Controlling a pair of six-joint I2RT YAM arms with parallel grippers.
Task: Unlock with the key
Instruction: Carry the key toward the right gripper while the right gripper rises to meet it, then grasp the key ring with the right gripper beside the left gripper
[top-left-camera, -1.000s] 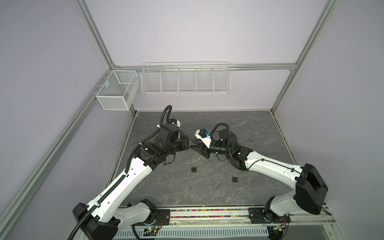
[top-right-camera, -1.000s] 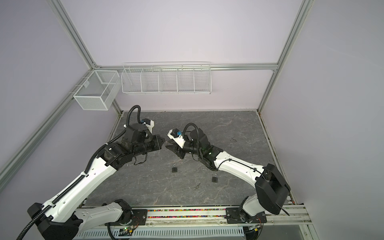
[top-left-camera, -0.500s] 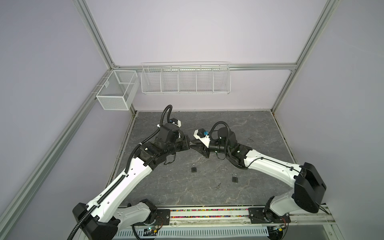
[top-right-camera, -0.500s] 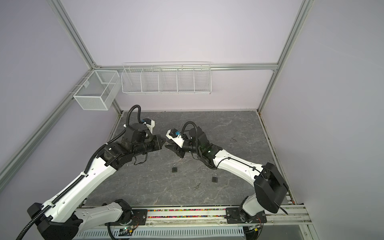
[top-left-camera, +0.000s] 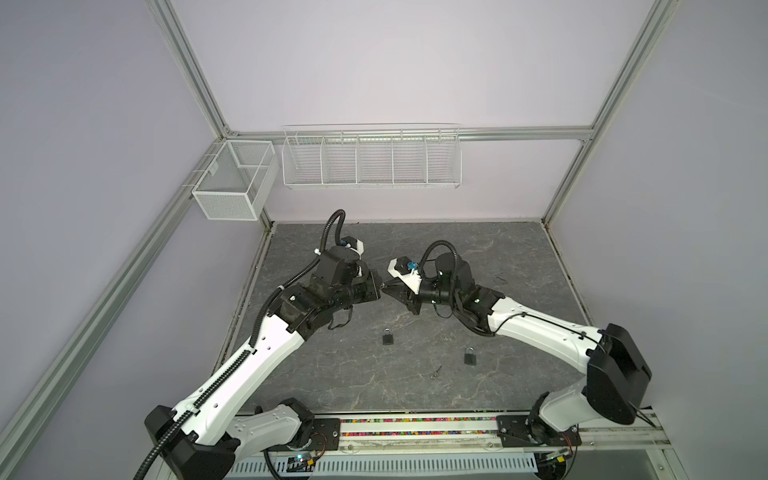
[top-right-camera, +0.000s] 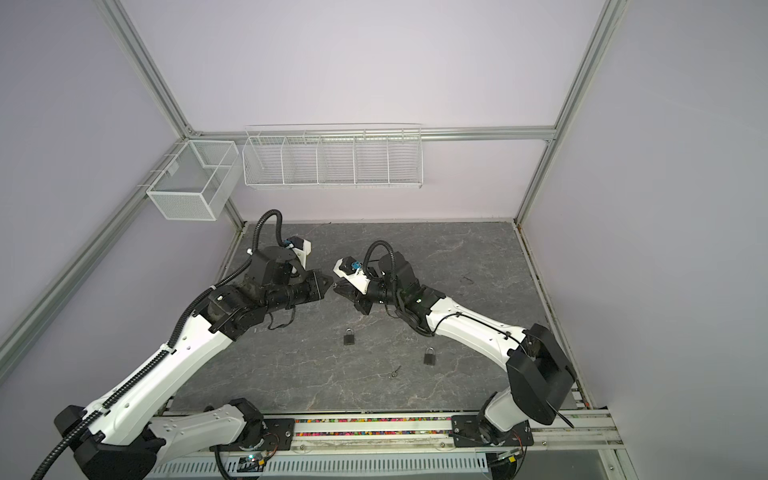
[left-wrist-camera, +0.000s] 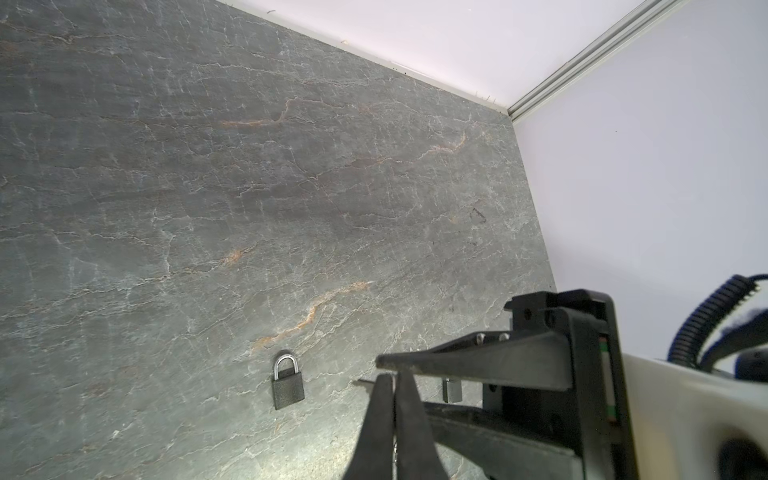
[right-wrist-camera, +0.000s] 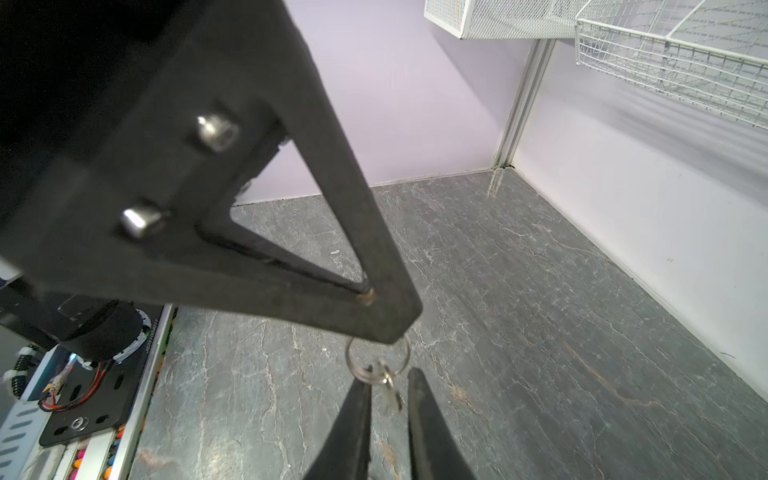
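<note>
My left end effector (right-wrist-camera: 386, 330) is clamped tight on a key ring (right-wrist-camera: 353, 366), pinching it at the fingertips. The key (right-wrist-camera: 390, 395) dangles from that ring in the air above the tabletop (top-left-camera: 498, 249). My right end effector (right-wrist-camera: 390, 372) faces it tip to tip, its jaws narrow. The key hangs in the slim gap between my two fingers (right-wrist-camera: 357, 415). I see a sliver of space on either side of the blade, so I cannot say that I grip it. In both top views my two end effectors meet near the middle of the tabletop, toward the back. Two black padlocks lie flat nearer the front, well apart from the key: one padlock (top-left-camera: 387, 337) just below the meeting point, the second padlock (top-left-camera: 470, 356) off to its right. A small loose key (top-left-camera: 436, 371) lies between them, nearer still to the front edge
</note>
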